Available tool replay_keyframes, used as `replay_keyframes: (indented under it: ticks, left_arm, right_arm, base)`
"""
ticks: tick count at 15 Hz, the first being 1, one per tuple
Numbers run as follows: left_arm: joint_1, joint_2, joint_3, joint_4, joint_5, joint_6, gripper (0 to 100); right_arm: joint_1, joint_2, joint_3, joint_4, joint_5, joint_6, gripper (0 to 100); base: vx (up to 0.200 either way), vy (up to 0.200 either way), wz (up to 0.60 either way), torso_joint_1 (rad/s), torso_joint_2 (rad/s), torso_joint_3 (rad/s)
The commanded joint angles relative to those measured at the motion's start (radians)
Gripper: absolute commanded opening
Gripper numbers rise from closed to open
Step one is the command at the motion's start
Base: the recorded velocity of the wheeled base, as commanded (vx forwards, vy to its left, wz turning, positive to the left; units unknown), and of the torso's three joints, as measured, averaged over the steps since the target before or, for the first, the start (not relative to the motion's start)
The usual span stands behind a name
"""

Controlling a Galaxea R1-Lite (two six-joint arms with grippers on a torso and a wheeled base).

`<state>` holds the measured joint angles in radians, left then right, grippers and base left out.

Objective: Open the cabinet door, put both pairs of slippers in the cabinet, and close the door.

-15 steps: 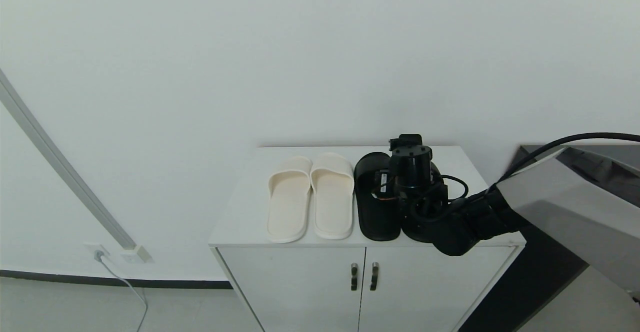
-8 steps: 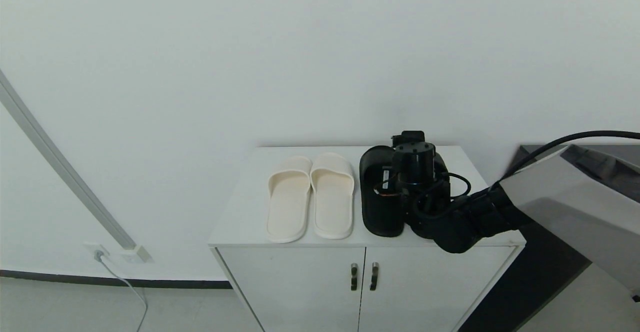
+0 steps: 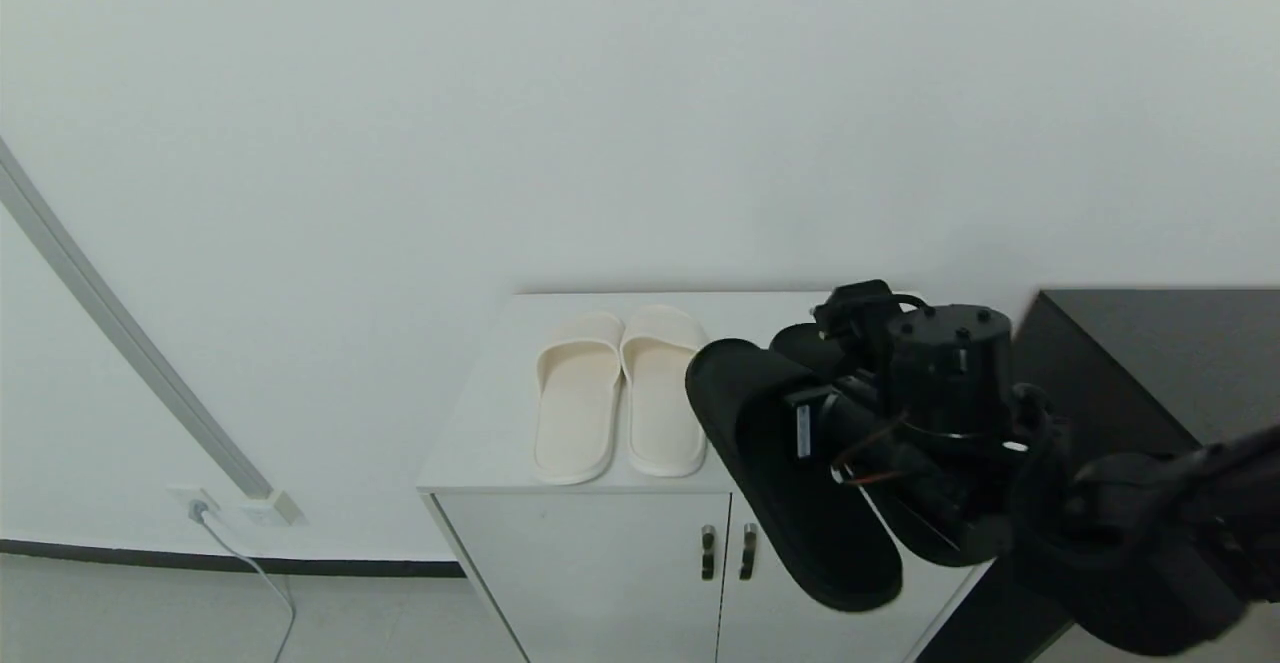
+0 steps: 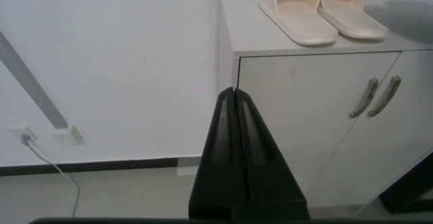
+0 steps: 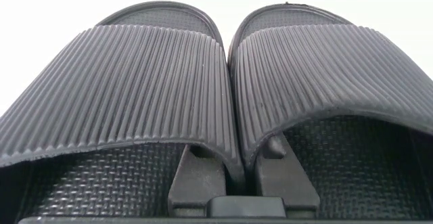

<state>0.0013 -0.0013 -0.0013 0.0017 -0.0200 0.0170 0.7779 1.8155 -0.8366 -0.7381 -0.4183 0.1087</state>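
- At the cabinet (image 3: 470,453), I judge the task barely begun: both doors (image 3: 600,583) are shut and the handles (image 3: 708,551) untouched, so the opening is not yet done.
- The black slippers (image 3: 790,483) hang tilted in the air before the right door, off the top. The white slippers (image 3: 620,398) lie side by side on the top, toes to the wall (image 3: 400,143).
- My right gripper (image 5: 237,166) is clamped on the two inner strap edges of the black pair, holding both together.
- My left gripper (image 4: 234,136) sits low, facing the cabinet's left front corner, fingers pressed together on nothing.
- Left to do, as I read it: open a door, stow both pairs, shut it. With the right claw full, the left looks the one for a handle.
- The top is flat, smooth and white.
- The wall is plain white and the floor (image 3: 120,613) pale. A dark unit (image 3: 1150,343) stands just right of the cabinet, and a grey conduit (image 3: 120,328) slants down to a socket (image 3: 195,503) with a cable (image 3: 262,573).
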Motion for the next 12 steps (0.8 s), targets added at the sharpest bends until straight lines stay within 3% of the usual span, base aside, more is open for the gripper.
replay_keyframes:
  ticks: [1, 5, 12]
  left_arm:
    - [0.000, 0.001, 0.001, 0.000, 0.000, 0.000, 0]
    - [0.000, 0.001, 0.000, 0.000, 0.000, 0.000, 0]
    - [0.000, 0.001, 0.000, 0.000, 0.000, -0.002, 0]
  right_arm:
    - [0.098, -0.202, 0.171, 0.000, 0.079, 0.003, 0]
    - [0.123, -0.208, 0.208, 0.011, 0.105, 0.008, 0]
    - [0.123, -0.209, 0.228, 0.022, 0.112, 0.008, 0]
  base:
    - [0.000, 0.000, 0.00, 0.000, 0.00, 0.000]
    - [0.000, 0.000, 0.00, 0.000, 0.00, 0.000]
    - [-0.200, 0.000, 0.00, 0.007, 0.01, 0.004]
